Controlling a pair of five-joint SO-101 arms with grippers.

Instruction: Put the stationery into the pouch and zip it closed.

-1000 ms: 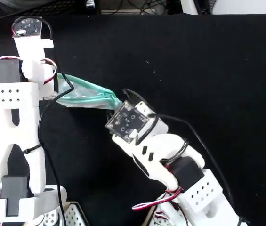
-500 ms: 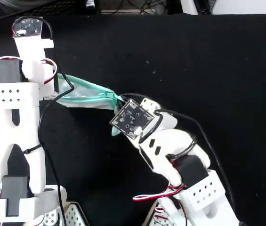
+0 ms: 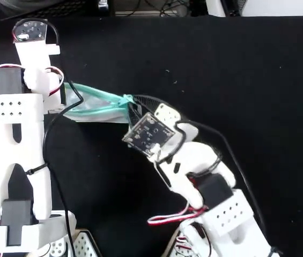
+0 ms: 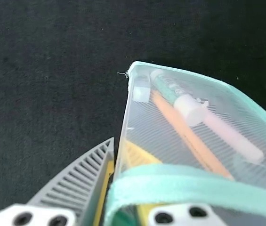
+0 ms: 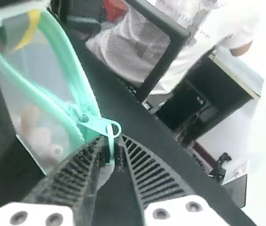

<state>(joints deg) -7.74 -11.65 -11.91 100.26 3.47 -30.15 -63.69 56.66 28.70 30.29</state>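
**Stationery is in the pouch; the zip is barely started**

Closest in the right wrist view, the right gripper [image 5: 110,149] has its ribbed fingers [image 5: 78,167] pressed together on the thin teal pull tab [image 5: 109,141]. The tab hangs from the zipper slider [image 5: 83,117] just past the fingertips. Beyond the slider the two teal zipper tapes spread apart along the pouch [image 5: 27,89], so the mouth looks open over most of its length. Pale pen ends [image 5: 38,137] show through the clear wall.

From above, the pouch [image 3: 92,107] hangs over the black table [image 3: 237,75], stretched between the two arms. The right gripper [image 3: 131,110] is at one end of it and the left gripper [image 3: 64,101] at the other.

In the left wrist view, the left gripper [image 4: 118,188] is clamped on the pouch's edge [image 4: 170,183], one grey finger [image 4: 83,181] lying against the outside. Inside the mesh wall lie an orange pencil [image 4: 184,136], a white-capped marker [image 4: 213,123] and a pink pen [image 4: 165,84].

As a judgement, the loading step is done, with no stationery lying loose on the cloth. What remains is closing. The slider seems to sit at the right gripper's end, so nearly the whole run toward the left gripper is left to pull while that gripper anchors the pouch.
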